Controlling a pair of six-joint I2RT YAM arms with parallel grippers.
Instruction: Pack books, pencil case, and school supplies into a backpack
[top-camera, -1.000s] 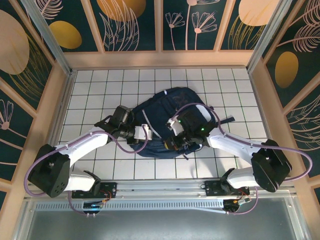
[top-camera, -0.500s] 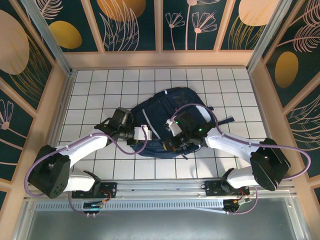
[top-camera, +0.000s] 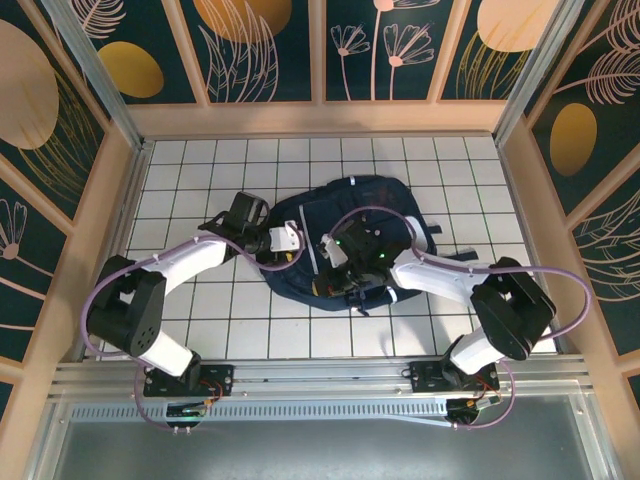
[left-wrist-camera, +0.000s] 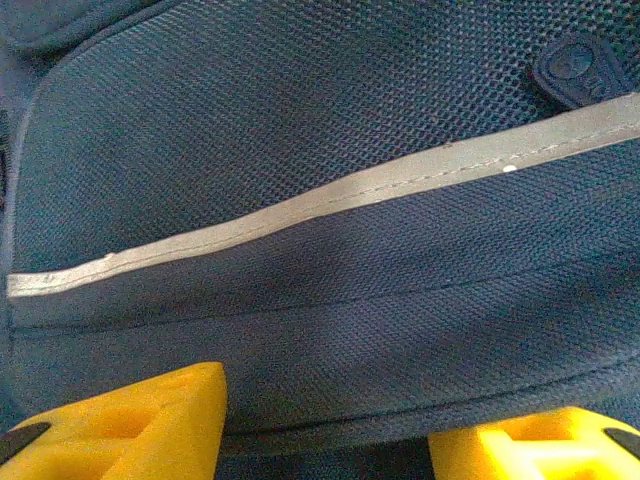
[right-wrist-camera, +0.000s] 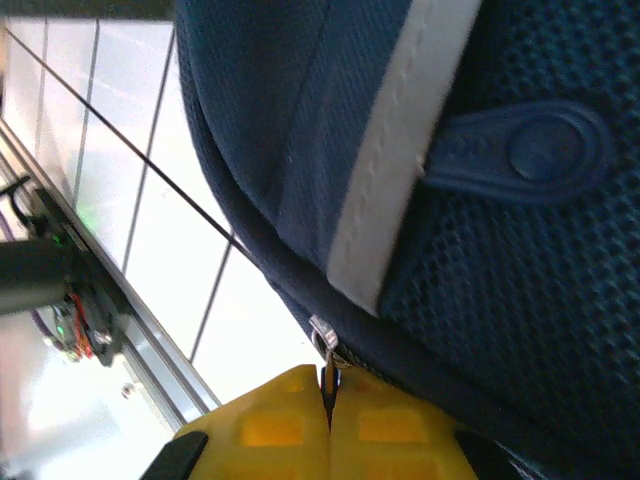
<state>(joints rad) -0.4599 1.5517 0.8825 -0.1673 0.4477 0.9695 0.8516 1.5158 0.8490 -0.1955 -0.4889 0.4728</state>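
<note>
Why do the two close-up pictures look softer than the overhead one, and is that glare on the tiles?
Top external: evenly lit, sharp across the backpack. Left wrist: mesh crisp, the left claw soft at the bottom edge. Right wrist: table tiles washed out by glare; the right claw, pinching the zipper pull, blurred.

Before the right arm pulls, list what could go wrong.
1. The right gripper pinches only the thin metal zipper pull at its very tips, so a tug could slip it free.
2. The left gripper stands open facing the mesh of the backpack and clamps nothing. The bag may therefore slide across the table instead of the zipper running.
</note>
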